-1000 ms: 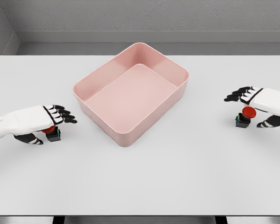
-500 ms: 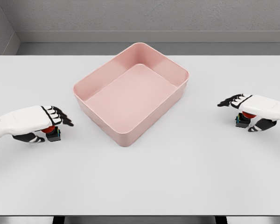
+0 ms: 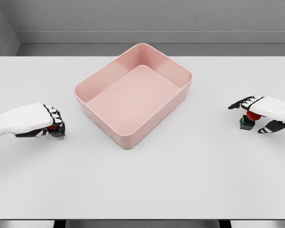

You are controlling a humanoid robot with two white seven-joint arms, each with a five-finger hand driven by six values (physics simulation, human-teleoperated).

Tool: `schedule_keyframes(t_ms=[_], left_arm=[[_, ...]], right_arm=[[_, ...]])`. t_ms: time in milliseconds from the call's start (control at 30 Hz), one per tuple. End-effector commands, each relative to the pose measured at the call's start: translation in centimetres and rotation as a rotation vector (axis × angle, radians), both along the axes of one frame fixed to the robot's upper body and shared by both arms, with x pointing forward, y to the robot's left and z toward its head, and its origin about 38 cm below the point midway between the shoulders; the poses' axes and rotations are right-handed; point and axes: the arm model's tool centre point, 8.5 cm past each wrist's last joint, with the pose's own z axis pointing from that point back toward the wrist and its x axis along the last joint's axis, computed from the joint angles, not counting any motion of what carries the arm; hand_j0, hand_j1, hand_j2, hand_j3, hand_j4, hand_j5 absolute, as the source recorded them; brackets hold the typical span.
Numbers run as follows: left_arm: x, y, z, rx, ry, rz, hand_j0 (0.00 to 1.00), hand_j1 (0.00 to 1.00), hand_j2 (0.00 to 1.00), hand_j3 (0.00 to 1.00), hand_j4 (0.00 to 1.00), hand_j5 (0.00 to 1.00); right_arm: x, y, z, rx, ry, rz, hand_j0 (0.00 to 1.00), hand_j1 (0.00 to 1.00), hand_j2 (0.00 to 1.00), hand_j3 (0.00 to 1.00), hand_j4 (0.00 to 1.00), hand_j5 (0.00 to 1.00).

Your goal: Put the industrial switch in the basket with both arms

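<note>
At the left edge of the white table [image 3: 142,180], you see one industrial switch [image 3: 56,129] almost swallowed by the left hand [image 3: 46,124]: its fingers are clenched around the switch, and only a sliver of red cap and dark body shows past the knuckles. The switch is just being lifted off the tabletop, left of the pink basket [image 3: 133,95] and clear of its wall.

At the right edge you find a second industrial switch [image 3: 247,122], a dark base with a red button on top, standing on the table well apart from the basket. The right hand [image 3: 261,110] lies over it, fingers stretched toward the basket above the red cap and thumb down on the near right side; you cannot tell whether it grips the switch.

The basket stands at the far middle of the table, turned at an angle.
</note>
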Motion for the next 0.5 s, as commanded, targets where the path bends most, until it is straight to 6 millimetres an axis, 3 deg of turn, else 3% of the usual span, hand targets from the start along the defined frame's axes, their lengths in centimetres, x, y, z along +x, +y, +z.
schedule_keyframes(t_ms=[0, 467], left_arm=[[0.1, -0.3, 1.0, -0.014, -0.022, -0.006, 0.41, 0.41, 0.41, 0.41, 0.41, 0.41], [0.2, -2.5, 6.0, -0.071, -0.158, -0.072, 0.41, 0.41, 0.41, 0.41, 0.41, 0.41]], right_arm=[[0.0, -0.1, 0.1, 0.003, 0.001, -0.001, 0.89, 0.89, 0.89, 0.89, 0.89, 0.89], [-0.1, -0.4, 0.3, -0.004, 0.001, -0.002, 0.67, 0.67, 0.67, 0.67, 0.67, 0.67]])
